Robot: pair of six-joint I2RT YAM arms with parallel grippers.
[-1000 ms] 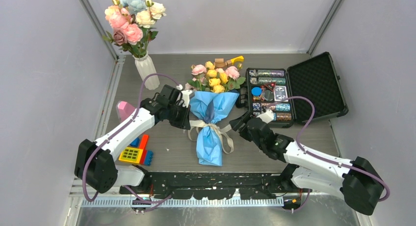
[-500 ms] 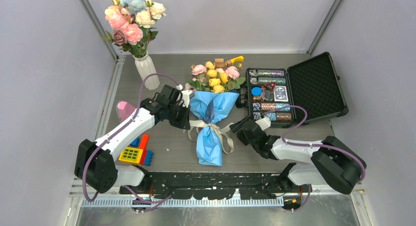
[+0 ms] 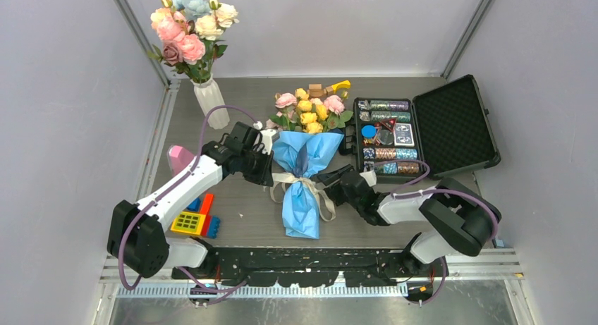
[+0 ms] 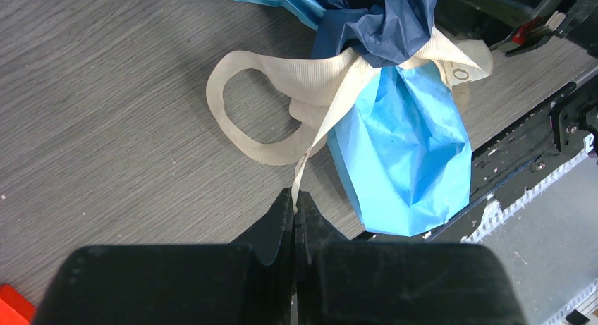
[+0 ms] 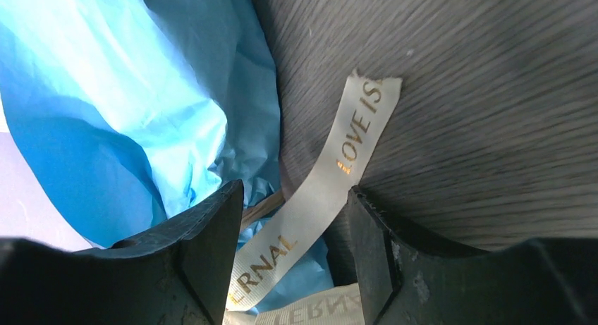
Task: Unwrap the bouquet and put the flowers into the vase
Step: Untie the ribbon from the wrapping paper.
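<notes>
The bouquet [image 3: 303, 177] lies mid-table in its light blue wrap [image 4: 405, 152], dark blue inside, tied with a cream ribbon [image 4: 243, 120]. Its flowers [image 3: 310, 110], yellow and pink roses, point toward the back. My left gripper [image 3: 268, 174] sits at the bouquet's left and is shut on one thin ribbon end [image 4: 296, 192]. My right gripper [image 3: 326, 178] is at the bouquet's right, open, with a gold-lettered ribbon tail [image 5: 331, 177] running between its fingers [image 5: 211, 233] without being pinched. The white ribbed vase [image 3: 211, 103] stands back left, holding bigger pink, white and pale-blue blooms.
An open black case [image 3: 423, 131] with poker chips lies right of the bouquet. A pink cone block [image 3: 178, 157] and coloured toy bricks [image 3: 195, 216] sit by the left arm. Small wooden and yellow pieces [image 3: 328, 89] lie behind the flowers.
My right arm has swung left, folding its elbow, and brought its gripper up against the bouquet's right side around the ribbon tail. The left arm and bouquet have stayed put.
</notes>
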